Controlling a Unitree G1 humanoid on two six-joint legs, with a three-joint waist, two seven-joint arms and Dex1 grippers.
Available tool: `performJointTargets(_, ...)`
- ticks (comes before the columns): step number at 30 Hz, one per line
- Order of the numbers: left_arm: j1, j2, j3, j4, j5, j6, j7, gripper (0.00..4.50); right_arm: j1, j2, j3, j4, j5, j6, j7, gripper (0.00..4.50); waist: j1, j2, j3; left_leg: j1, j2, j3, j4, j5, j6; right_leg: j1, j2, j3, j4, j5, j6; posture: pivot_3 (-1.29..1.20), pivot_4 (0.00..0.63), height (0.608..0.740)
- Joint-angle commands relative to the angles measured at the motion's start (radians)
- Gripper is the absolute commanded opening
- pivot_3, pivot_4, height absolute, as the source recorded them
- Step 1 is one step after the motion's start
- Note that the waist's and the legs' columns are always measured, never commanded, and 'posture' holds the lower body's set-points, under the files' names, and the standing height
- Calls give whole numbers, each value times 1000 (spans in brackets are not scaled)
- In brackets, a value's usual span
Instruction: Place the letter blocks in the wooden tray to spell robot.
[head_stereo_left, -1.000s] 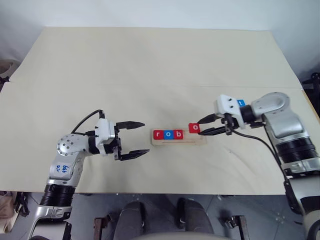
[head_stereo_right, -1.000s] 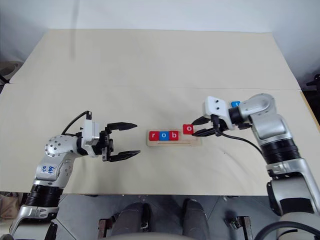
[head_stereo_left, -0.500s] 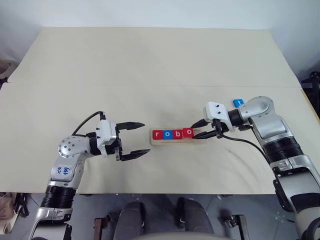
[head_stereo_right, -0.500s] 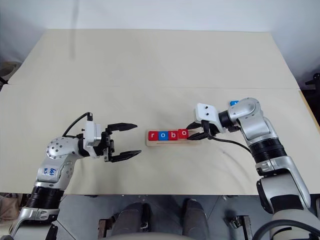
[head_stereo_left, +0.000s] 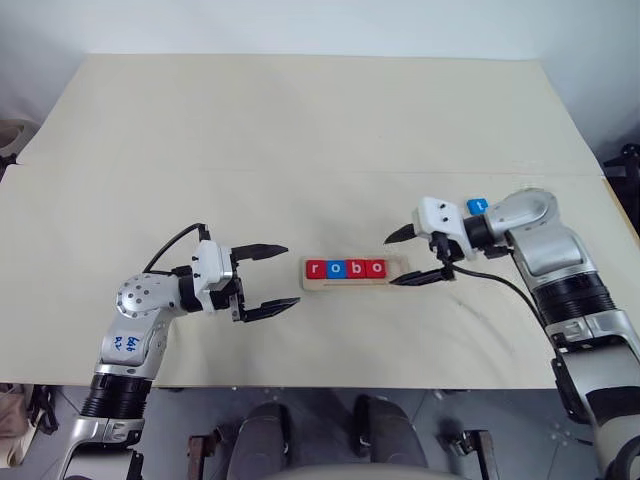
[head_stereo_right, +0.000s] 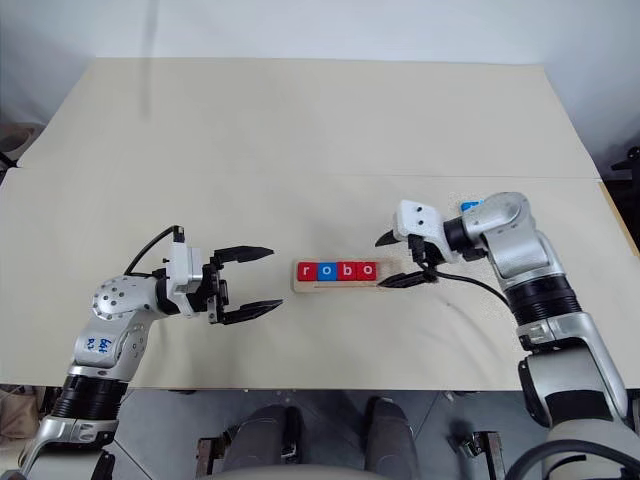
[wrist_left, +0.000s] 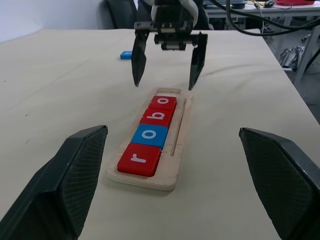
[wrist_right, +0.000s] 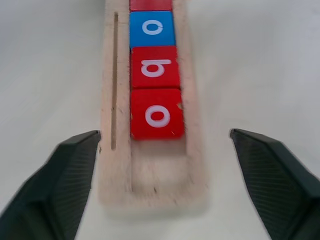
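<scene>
The wooden tray (head_stereo_left: 350, 286) lies at the table's middle. In it sit four letter blocks in a touching row: red r (head_stereo_left: 317, 268), blue o (head_stereo_left: 337, 268), red b (head_stereo_left: 356, 268) and red o (head_stereo_left: 375, 267). The tray's right end (wrist_right: 150, 170) is bare. My right gripper (head_stereo_left: 394, 261) is open just past that end, its fingers on either side of the tray and holding nothing. A blue t block (head_stereo_left: 477, 206) lies flat on the table behind the right wrist. My left gripper (head_stereo_left: 288, 276) hangs open and empty a little left of the tray.
The pale table top (head_stereo_left: 300, 130) stretches wide behind the tray, and its front edge (head_stereo_left: 330, 386) runs close below both arms. A seam (head_stereo_left: 250, 171) crosses the table from side to side.
My right gripper carried the red o block left into the tray, set it against the b, then opened and let it go. The left arm has stayed still.
</scene>
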Motion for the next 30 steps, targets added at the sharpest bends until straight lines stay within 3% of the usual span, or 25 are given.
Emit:
performJointTargets(1, 1, 6, 10, -35, -6, -12, 3, 4500, 33, -37, -61, -34, 34, 4, -15, 3467, 0, 0, 0, 0, 0, 0, 0, 0, 0, 0, 0, 0, 0, 0, 0, 0, 150, 740)
performJointTargets(4, 1, 7, 11, -33, -5, -12, 3, 4500, 80, -60, -124, -62, 69, 15, -48, 3467, 2, 0, 0, 0, 0, 0, 0, 0, 0, 0, 0, 0, 0, 0, 0, 0, 150, 740)
performJointTargets(8, 3, 9, 17, -27, -12, -6, 2, 4500, 228, -117, -270, -157, 130, 95, -150, 4458, 7, 0, 0, 0, 0, 0, 0, 0, 0, 0, 0, 0, 0, 0, 0, 0, 150, 740)
performJointTargets(14, -9, 2, 22, 4, -19, 6, -1, 4500, 605, -96, -570, -364, 196, 57, -368, 4490, 24, 0, 0, 0, 0, 0, 0, 0, 0, 0, 0, 0, -1, 0, 0, 0, 150, 740)
performJointTargets(20, -59, -11, 13, 62, -22, 10, -18, 4500, 922, 71, -765, -543, 226, 14, -591, 4490, 27, 0, 0, 3, 0, 0, -1, 0, 0, 3, 0, 1, 0, 0, 0, 0, 150, 740)
performJointTargets(25, -93, -21, 2, 83, -20, 13, -36, 4500, 922, 127, -745, -587, 249, 53, -691, 4490, 13, 0, -1, 5, 0, 1, -1, 0, 0, 3, 0, 3, 1, 0, 0, 0, 150, 740)
performJointTargets(30, -103, -26, 9, 82, -20, 14, -35, 4500, 762, 95, -683, -542, 254, 159, -762, 4490, 0, 0, -1, 6, 0, 1, -2, 0, 0, 3, 0, 3, 2, 0, -1, 0, 150, 740)
